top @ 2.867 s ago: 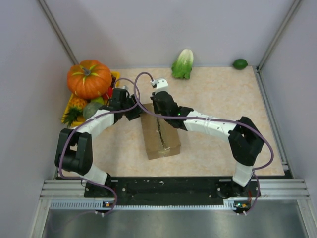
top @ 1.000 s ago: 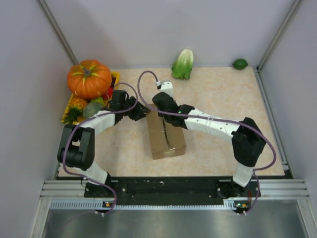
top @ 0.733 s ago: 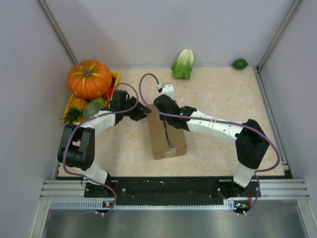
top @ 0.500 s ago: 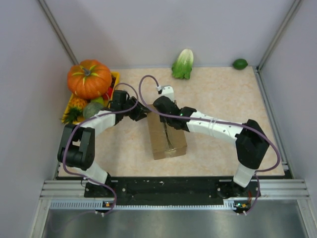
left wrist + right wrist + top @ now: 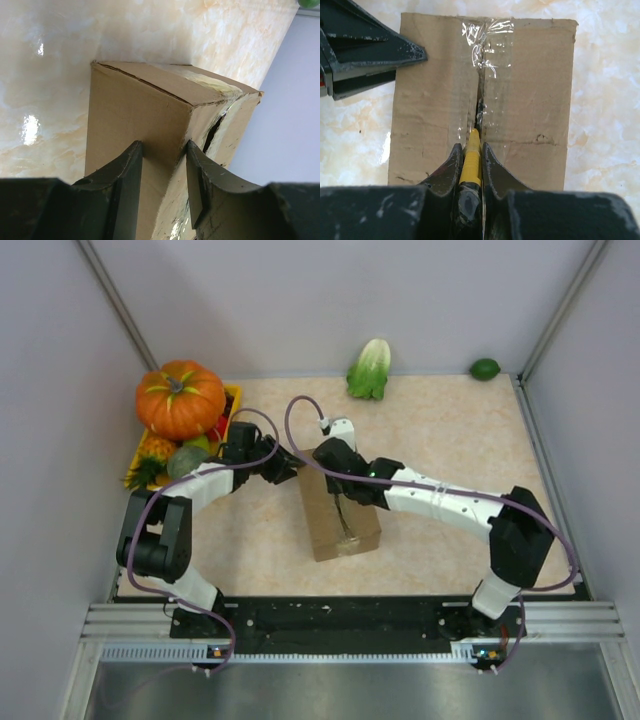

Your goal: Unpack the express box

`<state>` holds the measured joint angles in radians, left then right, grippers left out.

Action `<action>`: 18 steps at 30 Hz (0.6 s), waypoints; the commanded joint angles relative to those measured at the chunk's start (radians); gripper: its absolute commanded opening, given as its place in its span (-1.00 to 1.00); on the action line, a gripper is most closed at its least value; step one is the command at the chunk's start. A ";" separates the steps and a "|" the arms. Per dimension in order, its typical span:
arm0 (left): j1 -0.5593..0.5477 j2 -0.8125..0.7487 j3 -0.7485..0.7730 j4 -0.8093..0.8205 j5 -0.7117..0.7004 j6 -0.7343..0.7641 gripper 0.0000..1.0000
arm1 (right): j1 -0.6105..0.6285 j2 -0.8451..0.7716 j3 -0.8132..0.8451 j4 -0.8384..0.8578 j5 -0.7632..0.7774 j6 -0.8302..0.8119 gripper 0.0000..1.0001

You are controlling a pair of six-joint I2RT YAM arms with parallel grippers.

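Note:
The express box (image 5: 340, 525) is a brown cardboard box lying in the middle of the table, its taped centre seam facing up. My left gripper (image 5: 290, 468) is at the box's far left corner. In the left wrist view my left gripper (image 5: 162, 162) has its jaws closed on that corner edge of the box (image 5: 135, 110). My right gripper (image 5: 345, 498) is over the box top. In the right wrist view it (image 5: 471, 150) is shut on a yellow cutter tool (image 5: 471, 152), whose tip sits in the split seam of the box (image 5: 530, 100). The clear tape (image 5: 487, 45) is crumpled at the far end.
An orange pumpkin (image 5: 180, 398) and a yellow tray of fruit (image 5: 150, 458) stand at the far left, close behind my left arm. A cabbage (image 5: 370, 368) and a lime (image 5: 485, 368) lie at the back edge. Walls enclose three sides.
My right gripper has drawn the yellow tool along the seam toward the near end. The box has shifted slightly to the right. My left gripper has closed on the corner.

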<state>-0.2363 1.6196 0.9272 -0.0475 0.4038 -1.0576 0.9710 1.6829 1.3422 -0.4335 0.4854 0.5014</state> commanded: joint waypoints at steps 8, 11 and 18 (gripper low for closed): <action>0.000 0.065 -0.027 -0.055 -0.099 -0.031 -0.46 | 0.046 -0.106 -0.031 -0.082 -0.074 0.043 -1.00; 0.000 0.066 -0.025 -0.052 -0.099 -0.027 -0.47 | 0.051 -0.120 -0.035 -0.099 -0.076 0.046 -1.00; 0.000 0.066 -0.033 -0.049 -0.100 -0.015 -0.49 | 0.074 -0.140 -0.038 -0.146 -0.073 0.048 -1.00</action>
<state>-0.2363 1.6260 0.9272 -0.0418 0.4141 -1.0714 1.0019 1.6032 1.3083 -0.5201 0.4538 0.5282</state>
